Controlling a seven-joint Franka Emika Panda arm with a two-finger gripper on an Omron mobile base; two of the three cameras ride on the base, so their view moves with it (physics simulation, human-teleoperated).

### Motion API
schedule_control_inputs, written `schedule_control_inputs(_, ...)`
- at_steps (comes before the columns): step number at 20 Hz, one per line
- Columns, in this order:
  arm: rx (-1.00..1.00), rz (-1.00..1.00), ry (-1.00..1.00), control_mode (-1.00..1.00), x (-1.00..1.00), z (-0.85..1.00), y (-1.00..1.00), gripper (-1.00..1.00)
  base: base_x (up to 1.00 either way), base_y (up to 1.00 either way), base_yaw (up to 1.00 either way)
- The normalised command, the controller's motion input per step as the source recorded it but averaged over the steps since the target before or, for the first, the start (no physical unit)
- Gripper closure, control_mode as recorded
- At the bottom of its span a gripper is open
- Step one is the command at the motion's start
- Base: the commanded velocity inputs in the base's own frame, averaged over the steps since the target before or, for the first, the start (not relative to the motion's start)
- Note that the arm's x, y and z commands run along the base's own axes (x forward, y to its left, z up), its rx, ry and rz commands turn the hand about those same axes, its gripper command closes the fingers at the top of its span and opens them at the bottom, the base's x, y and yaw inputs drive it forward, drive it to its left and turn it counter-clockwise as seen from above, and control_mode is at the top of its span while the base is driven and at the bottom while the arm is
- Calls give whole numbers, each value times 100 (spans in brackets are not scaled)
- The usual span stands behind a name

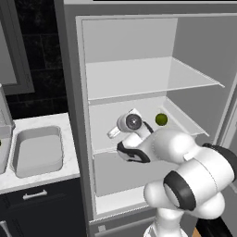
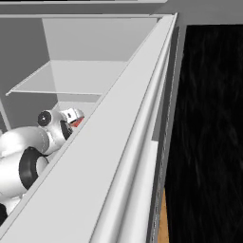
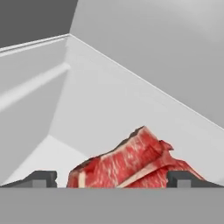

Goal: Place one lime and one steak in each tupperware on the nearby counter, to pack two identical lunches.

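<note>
Item, fridge middle shelf [image 1: 106,127]: the gripper [image 3: 111,179] is reaching in with jaws standing wide apart, straddling the steak [image 3: 131,164] without clamping it. One lime [image 1: 161,119] is sitting further right on that shelf. Left of the fridge, a tupperware [image 1: 37,150] is lying on the counter [image 1: 69,134], apparently unfilled; packing is seemingly barely begun.

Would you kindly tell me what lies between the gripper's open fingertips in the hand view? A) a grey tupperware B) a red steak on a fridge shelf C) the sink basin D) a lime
B: in the hand view the red marbled steak lies on the white fridge shelf, between the spread fingertips of the open gripper, which is not yet closed on it.
</note>
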Motion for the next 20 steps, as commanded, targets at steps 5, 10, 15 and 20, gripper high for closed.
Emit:
schedule_control_inputs(5,0,3,20,-100,43,0,-10,100,0,0,0)
schedule_control_inputs(10,0,15,13,-100,52,-29,-2,100,0,0,0)
schedule_control_inputs(15,-6,14,4,-100,-46,-45,0,100,0,0,0)
schedule_control_inputs(20,-1,10,1,-100,-100,18,0,100,0,0,0)
